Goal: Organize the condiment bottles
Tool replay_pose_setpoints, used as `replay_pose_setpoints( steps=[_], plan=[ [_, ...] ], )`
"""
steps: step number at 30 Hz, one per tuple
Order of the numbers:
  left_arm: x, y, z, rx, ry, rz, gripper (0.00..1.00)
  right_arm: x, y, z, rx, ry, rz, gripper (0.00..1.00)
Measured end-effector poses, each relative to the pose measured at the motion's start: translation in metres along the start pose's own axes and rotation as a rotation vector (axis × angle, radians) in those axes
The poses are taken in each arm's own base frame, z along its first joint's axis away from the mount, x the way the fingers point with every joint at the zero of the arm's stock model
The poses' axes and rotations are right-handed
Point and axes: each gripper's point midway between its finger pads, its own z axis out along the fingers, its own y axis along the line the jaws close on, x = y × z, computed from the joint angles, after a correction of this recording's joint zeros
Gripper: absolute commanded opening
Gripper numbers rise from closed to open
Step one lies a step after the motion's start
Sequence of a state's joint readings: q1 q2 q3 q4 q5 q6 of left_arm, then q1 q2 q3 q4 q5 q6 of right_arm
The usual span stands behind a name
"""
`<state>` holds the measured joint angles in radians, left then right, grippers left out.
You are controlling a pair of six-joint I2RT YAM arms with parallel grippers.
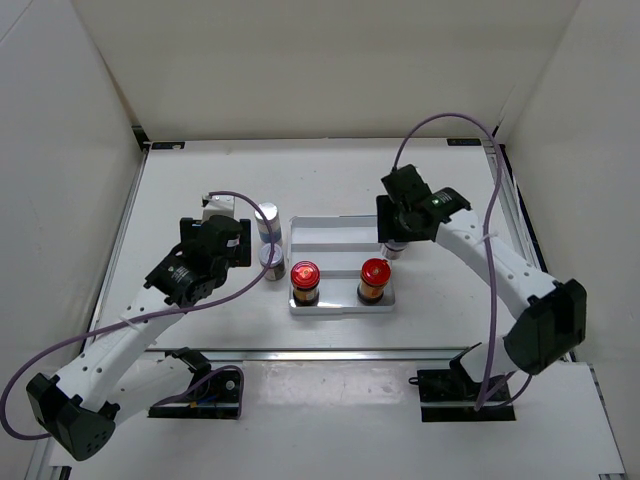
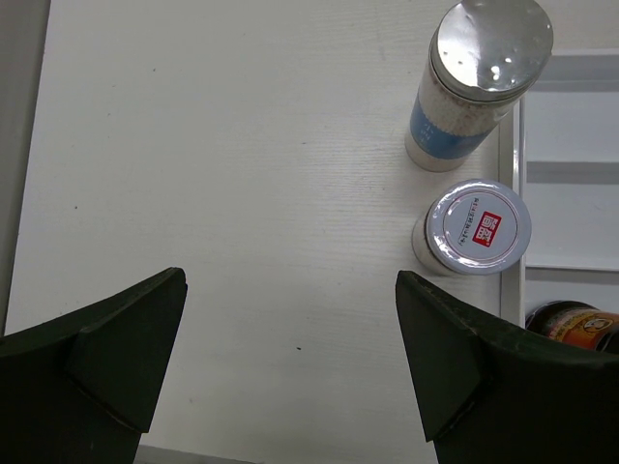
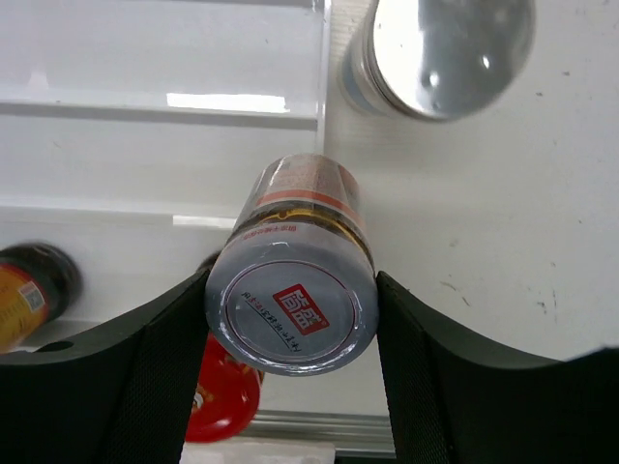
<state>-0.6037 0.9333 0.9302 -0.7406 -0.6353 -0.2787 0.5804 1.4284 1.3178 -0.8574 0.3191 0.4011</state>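
Note:
My right gripper (image 3: pixel 292 290) is shut on a short grey-capped condiment jar (image 3: pixel 290 314) with a red logo on its cap, held over the right edge of the white ridged tray (image 3: pixel 164 145). In the top view that gripper (image 1: pixel 393 240) sits at the tray's right end. A tall silver-capped bottle (image 3: pixel 440 53) stands on the table just right of the tray. Two red-capped jars (image 1: pixel 305 275) (image 1: pixel 374 272) stand in the tray's front row. Left of the tray stand a tall blue-labelled bottle (image 2: pixel 474 87) and a short grey-capped jar (image 2: pixel 477 227). My left gripper (image 2: pixel 290 280) is open over bare table beside them.
The tray (image 1: pixel 340 235) has ridged rows behind the red-capped jars. White walls enclose the table on three sides. Metal rails run along its left, right and near edges. Purple cables loop from both arms.

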Motion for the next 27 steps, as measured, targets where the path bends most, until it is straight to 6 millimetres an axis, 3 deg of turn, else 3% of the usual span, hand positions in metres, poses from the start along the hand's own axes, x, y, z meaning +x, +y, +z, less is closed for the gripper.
replay_pose_setpoints(
  steps=[7,17,19,21,23,25,27],
  plan=[
    [0.000,0.000,0.000,0.000,0.000,0.000,1.00,-0.012,0.023,0.031,-0.029,0.027,-0.025,0.00],
    [0.000,0.000,0.000,0.001,-0.001,-0.001,1.00,0.004,0.042,0.067,-0.066,0.119,-0.028,0.00],
    [0.000,0.000,0.000,0.001,0.000,0.000,1.00,0.006,0.044,0.071,-0.071,0.124,-0.023,0.04],
    [0.000,0.000,0.000,0.001,-0.001,-0.001,1.00,0.010,0.045,0.076,-0.070,0.136,-0.021,0.12],
    [0.000,0.000,0.000,0.001,-0.001,-0.001,1.00,0.014,0.045,0.082,-0.064,0.153,-0.024,0.34],
    [0.000,0.000,0.000,0.001,-0.001,-0.001,1.00,0.017,0.045,0.086,-0.061,0.164,-0.025,0.63],
    [0.000,0.000,0.000,0.000,-0.001,-0.001,1.00,0.015,0.047,0.087,-0.068,0.157,-0.021,0.77]
  ],
)
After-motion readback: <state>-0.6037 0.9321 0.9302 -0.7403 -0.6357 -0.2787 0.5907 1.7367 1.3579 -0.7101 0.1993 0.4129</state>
